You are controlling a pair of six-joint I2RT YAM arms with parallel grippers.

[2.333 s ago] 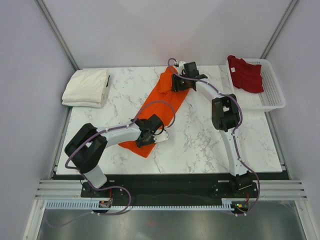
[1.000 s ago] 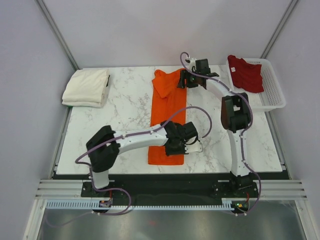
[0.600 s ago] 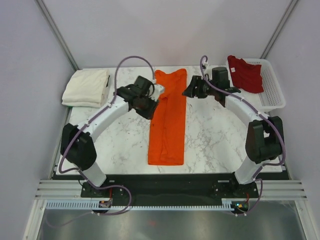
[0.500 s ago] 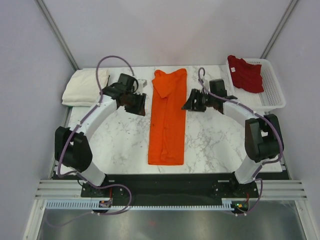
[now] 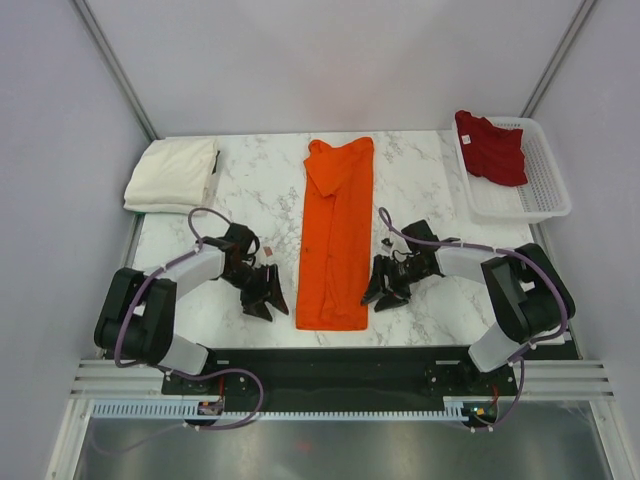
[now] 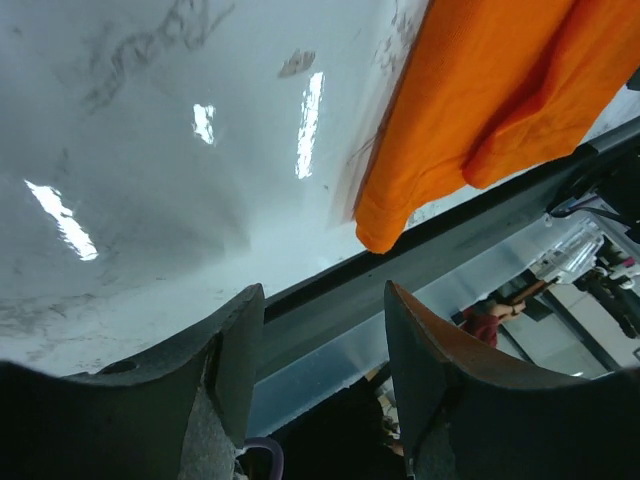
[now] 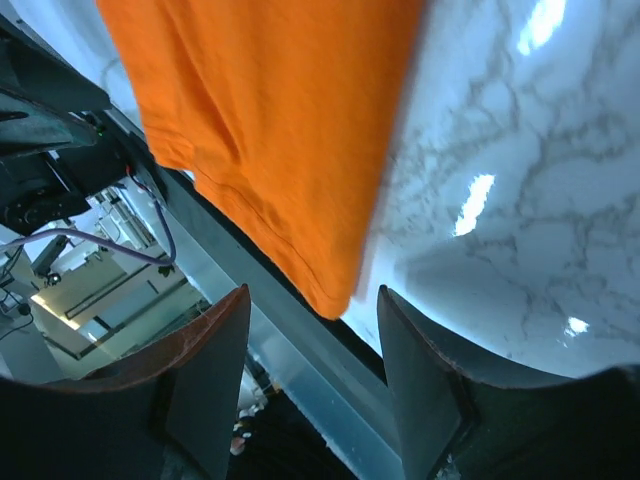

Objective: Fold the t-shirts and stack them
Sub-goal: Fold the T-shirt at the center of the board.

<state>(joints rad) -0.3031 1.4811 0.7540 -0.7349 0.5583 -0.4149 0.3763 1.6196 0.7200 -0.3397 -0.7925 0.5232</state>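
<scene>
Top view: white marble-look table [image 5: 260, 190] w/ grey veins. It is glossy, w/ light glints in both wrist views. Pale grey wall panels close off the far, L and R sides, w/ metal posts at the far corners. A black strip and an aluminium rail run along the near edge, where both arm bases sit.

The orange t-shirt [image 5: 336, 240] lies flat mid-table. It is folded lengthwise into a long narrow strip that runs from close to the far edge to just short of the near edge. Bare marble lies on both sides of it. To the L, the open strip reaches the cream-white t-shirt [image 5: 173, 176], folded at the far L corner. To the R, it reaches the white mesh basket [image 5: 545, 195] at the far R edge, w/ the dark red t-shirt [image 5: 491, 147] bunched in its far end.

L gripper [image 5: 268, 300] sits low over the marble just L of the strip's near hem, apart from the cloth. Its jaws are spread wide w/ nothing btwn them. In the L wrist view, the hem corner lies beyond the fingers [image 6: 235, 350], off to the R, close to the table's edge.

R gripper [image 5: 383, 293] mirrors it just R of the near hem, low, also wide apart and holding nothing. In the R wrist view, the other hem corner lies straight ahead of the gap, not clamped.
</scene>
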